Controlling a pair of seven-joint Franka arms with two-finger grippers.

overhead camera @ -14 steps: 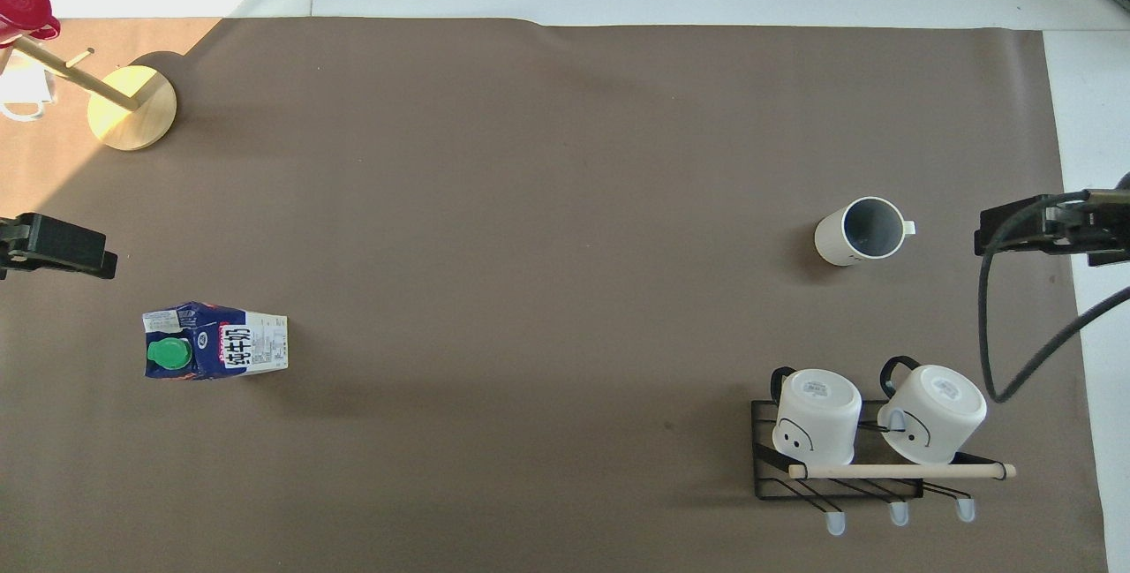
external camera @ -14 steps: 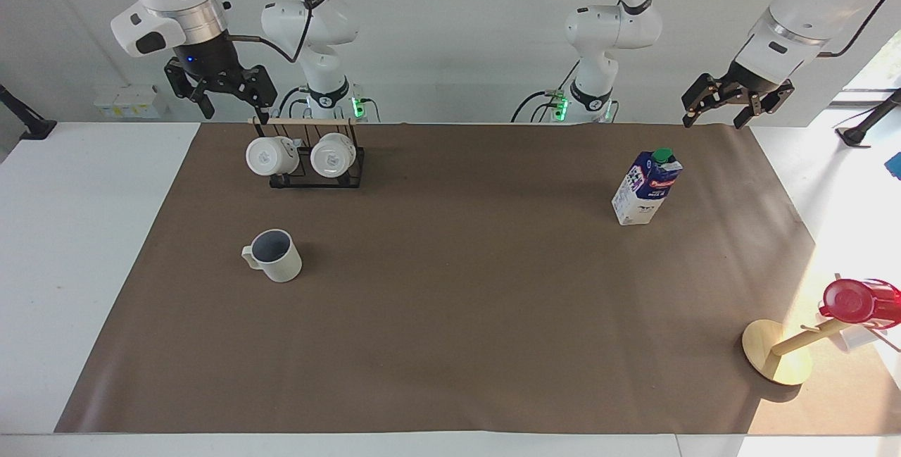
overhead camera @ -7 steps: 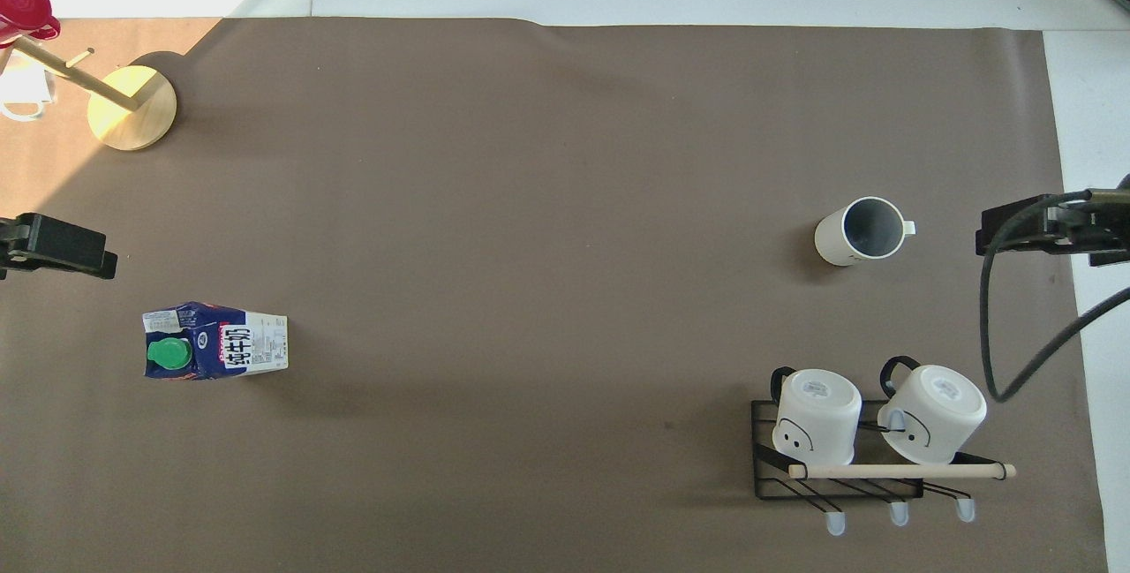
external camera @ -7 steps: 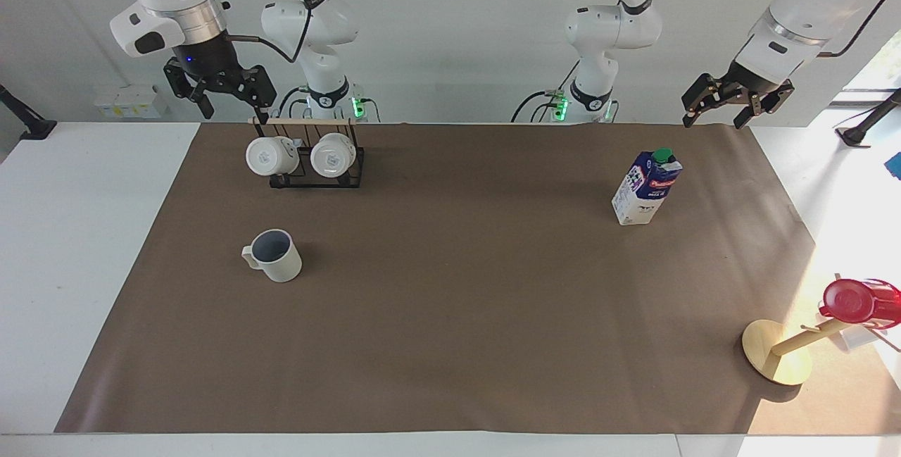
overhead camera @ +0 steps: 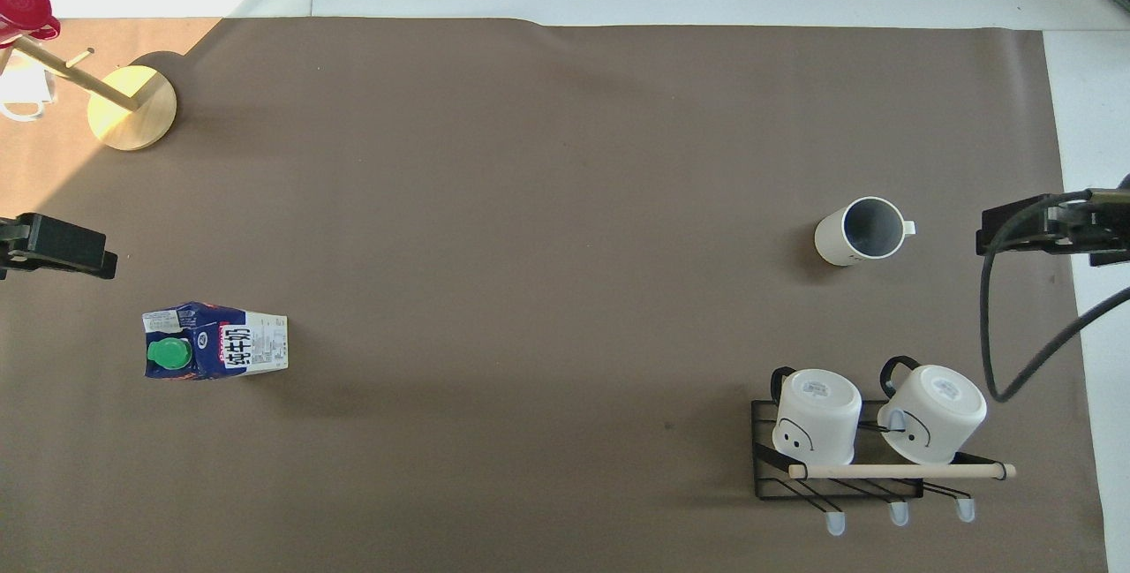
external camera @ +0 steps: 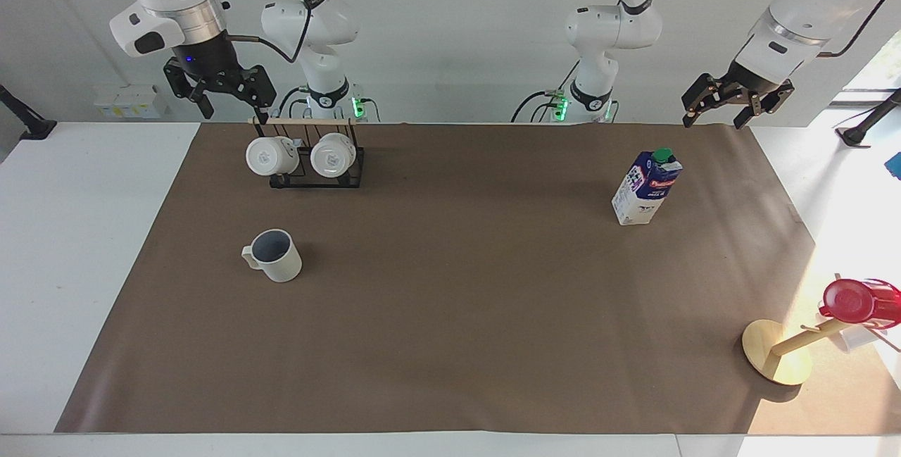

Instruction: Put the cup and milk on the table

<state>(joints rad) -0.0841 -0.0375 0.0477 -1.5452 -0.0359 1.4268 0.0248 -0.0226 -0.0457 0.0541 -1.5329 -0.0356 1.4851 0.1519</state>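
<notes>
The cream-white cup (external camera: 276, 255) stands upright on the brown sheet of the table (external camera: 457, 316), toward the right arm's end; it also shows in the overhead view (overhead camera: 858, 230). The blue and white milk (external camera: 646, 187) with its green cap stands upright on the sheet toward the left arm's end, also in the overhead view (overhead camera: 216, 352). My right gripper (external camera: 237, 112) hangs open and empty, raised over the sheet's edge near the cup. My left gripper (external camera: 712, 121) hangs open and empty, raised over the sheet's edge near the milk. Neither gripper touches anything.
A black wire rack (external camera: 317, 174) with two glossy white mugs (external camera: 264, 155) stands nearer to the robots than the cup. A wooden mug tree (external camera: 778, 353) holding a red cup (external camera: 855, 301) stands at the left arm's end, farther from the robots than the milk.
</notes>
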